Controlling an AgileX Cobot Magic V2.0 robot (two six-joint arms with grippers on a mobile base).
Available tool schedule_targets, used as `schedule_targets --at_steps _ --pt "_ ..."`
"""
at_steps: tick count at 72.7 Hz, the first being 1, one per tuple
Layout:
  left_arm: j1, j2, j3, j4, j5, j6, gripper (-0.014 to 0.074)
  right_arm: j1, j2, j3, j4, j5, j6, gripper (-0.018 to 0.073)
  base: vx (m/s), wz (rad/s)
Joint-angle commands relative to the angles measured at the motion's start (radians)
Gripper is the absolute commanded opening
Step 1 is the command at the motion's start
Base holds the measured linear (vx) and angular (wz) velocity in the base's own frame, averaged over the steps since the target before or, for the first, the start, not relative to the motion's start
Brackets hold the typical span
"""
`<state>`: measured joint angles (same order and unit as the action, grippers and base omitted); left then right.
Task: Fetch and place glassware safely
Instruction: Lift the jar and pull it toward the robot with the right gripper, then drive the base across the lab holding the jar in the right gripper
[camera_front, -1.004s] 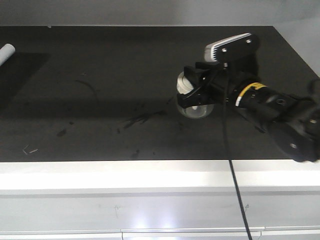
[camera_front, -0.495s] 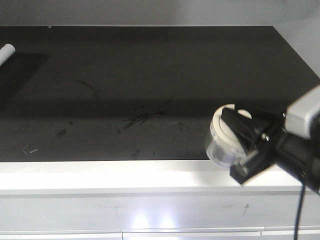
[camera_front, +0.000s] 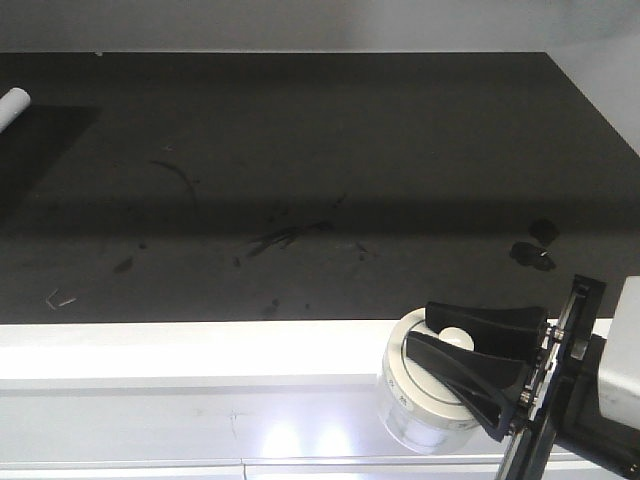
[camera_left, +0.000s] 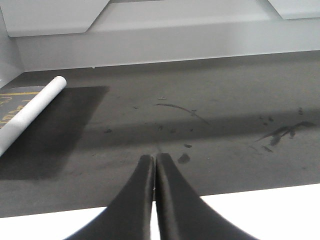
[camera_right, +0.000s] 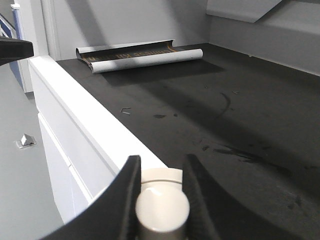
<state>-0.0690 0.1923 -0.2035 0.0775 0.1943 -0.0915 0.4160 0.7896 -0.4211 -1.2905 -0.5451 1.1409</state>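
Right, the right gripper (camera_front: 420, 328) has its two black fingers clamped on one small squat clear glass jar (camera_front: 425, 412), pinching across the round cream-white lid (camera_front: 412, 372) on either side of its central knob (camera_right: 162, 205). The jar sits tilted at the lower right of the front view, against the long white front ledge (camera_front: 200, 350) rather than over the matte black tabletop (camera_front: 300, 150). What is inside the glass cannot be made out. The left gripper (camera_left: 153, 159) shows two black fingers pressed together above the tabletop's near edge. One rolled white sheet (camera_left: 30, 112) lies at the far left.
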Motion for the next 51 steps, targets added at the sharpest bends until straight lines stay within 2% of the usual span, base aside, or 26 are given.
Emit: schedule_targets --at_steps 1,51 --pt "-0.006 0.006 -0.027 -0.001 -0.069 -0.007 -0.0007 -0.002 -0.008 -0.031 0.037 -0.037 -0.007 -0.0001 0.0 0.0" --pt "-0.006 0.006 -0.027 -0.001 -0.069 -0.007 -0.0007 -0.002 -0.008 -0.031 0.022 -0.042 -0.002 -0.0001 0.0 0.0"
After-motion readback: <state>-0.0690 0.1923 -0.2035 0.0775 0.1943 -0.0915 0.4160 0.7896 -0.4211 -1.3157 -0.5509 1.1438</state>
